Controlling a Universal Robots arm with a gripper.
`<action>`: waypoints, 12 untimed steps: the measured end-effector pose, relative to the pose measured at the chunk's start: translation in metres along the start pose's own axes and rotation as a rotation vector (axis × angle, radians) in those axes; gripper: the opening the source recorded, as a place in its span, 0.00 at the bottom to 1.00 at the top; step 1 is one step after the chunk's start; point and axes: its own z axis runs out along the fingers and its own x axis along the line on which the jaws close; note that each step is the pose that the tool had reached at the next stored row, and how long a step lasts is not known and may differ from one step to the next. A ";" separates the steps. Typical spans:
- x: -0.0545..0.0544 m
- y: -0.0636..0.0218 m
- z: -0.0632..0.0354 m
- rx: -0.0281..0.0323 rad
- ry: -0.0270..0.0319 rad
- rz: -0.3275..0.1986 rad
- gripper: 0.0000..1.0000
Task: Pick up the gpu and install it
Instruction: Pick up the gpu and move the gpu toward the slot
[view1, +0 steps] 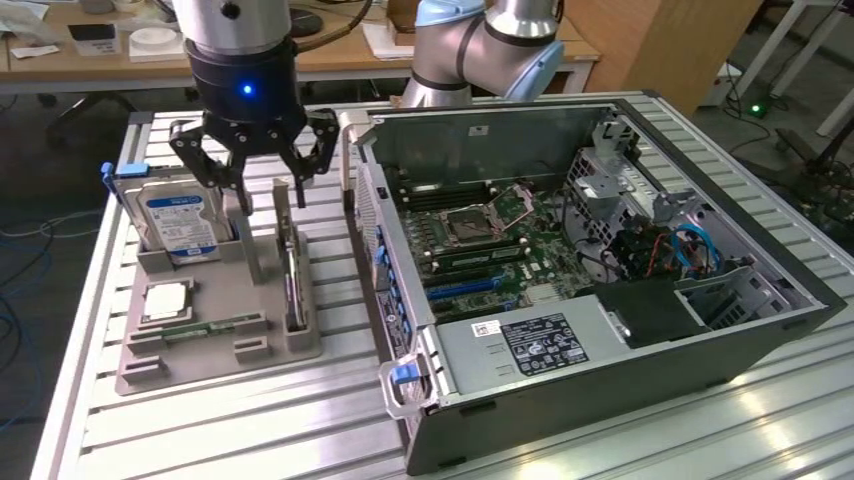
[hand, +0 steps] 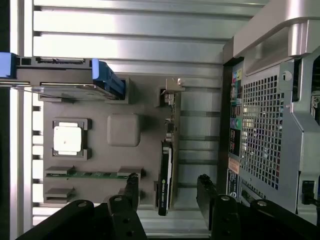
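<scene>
The gpu (view1: 290, 268) stands on its long edge in a slot of the grey holder (view1: 262, 352), with its silver bracket at the far end. My gripper (view1: 271, 198) hangs open just above the card's far half, with nothing between its fingers. In the wrist view the gpu (hand: 166, 167) appears edge-on as a thin dark strip, and my gripper (hand: 168, 189) straddles its line with one black finger (hand: 131, 186) on either side, well apart from it. The open computer case (view1: 587, 260) lies on the exterior view's right with its motherboard exposed.
The holder (hand: 122, 131) also carries a silver hard drive with a blue label (view1: 180, 222) standing upright, a processor chip (view1: 167, 300) and a green memory stick (view1: 214, 327). The case's side wall (hand: 270, 125) rises close beside the gpu. All rest on a ribbed aluminium table (view1: 267, 420).
</scene>
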 end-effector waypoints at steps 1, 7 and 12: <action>0.000 -0.0001 0.0006 0.0001 0.0002 0.000 0.59; 0.000 -0.0007 0.0046 0.0001 0.0001 0.000 0.59; 0.000 -0.0008 0.0065 0.0001 0.0001 0.002 0.59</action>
